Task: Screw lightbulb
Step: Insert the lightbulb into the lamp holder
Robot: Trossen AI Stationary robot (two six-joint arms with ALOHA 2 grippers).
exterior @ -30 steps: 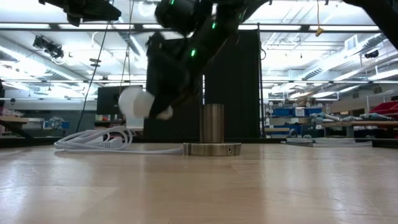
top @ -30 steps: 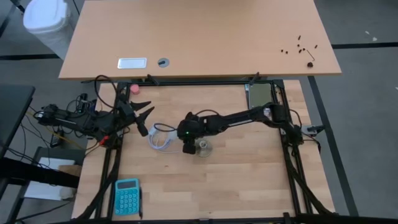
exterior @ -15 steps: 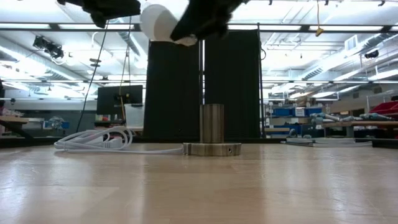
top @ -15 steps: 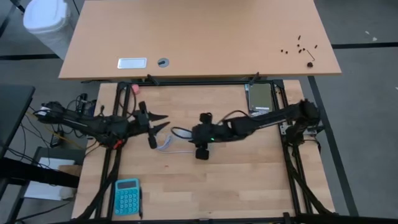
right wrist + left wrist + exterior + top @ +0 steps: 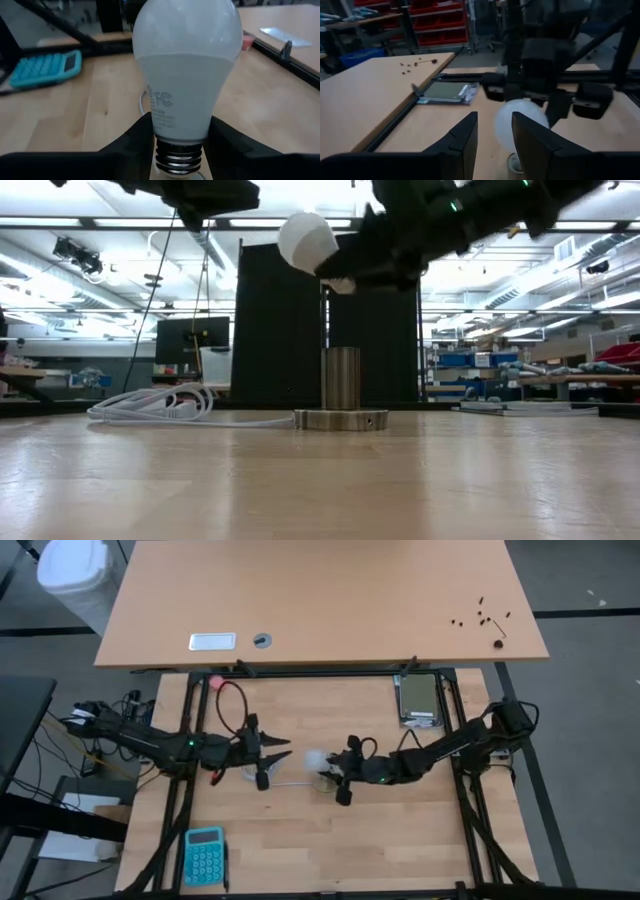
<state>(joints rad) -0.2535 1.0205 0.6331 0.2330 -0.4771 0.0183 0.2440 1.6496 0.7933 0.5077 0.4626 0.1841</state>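
The white frosted lightbulb [image 5: 308, 240] hangs high above the table in my right gripper [image 5: 345, 278], which is shut on it. Its globe points toward the table's left and up [image 5: 316, 758]. Below it the metal socket [image 5: 342, 380] stands upright on its round base disc [image 5: 342, 420], with its white cord [image 5: 160, 402] coiled on the table to the left. My left gripper [image 5: 278, 751] hovers left of the bulb and points at it [image 5: 520, 122]. A narrow gap shows between its fingers [image 5: 495, 135], with nothing in it. My right gripper pinches the bulb's narrow neck just above the threaded screw base [image 5: 161, 134] between its two fingers [image 5: 132, 145]. The fingers come nearly level from the table's right, slanting slightly down. The bulb stands steeply across the fingers, globe tipped up and away from the wrist, lifted clear over the socket.
A teal calculator [image 5: 204, 855] lies at the near left. A small pink ball [image 5: 216, 683] sits at the far left corner, and a dark flat device [image 5: 418, 698] at the far right. A large tan tabletop [image 5: 320, 600] adjoins the far edge.
My right gripper has lifted the bulb from low beside the cord and carried it toward the table's right, to above the socket. It has tipped from pointing down to nearly level. My left gripper has moved toward the table's right, closer to the bulb and socket.
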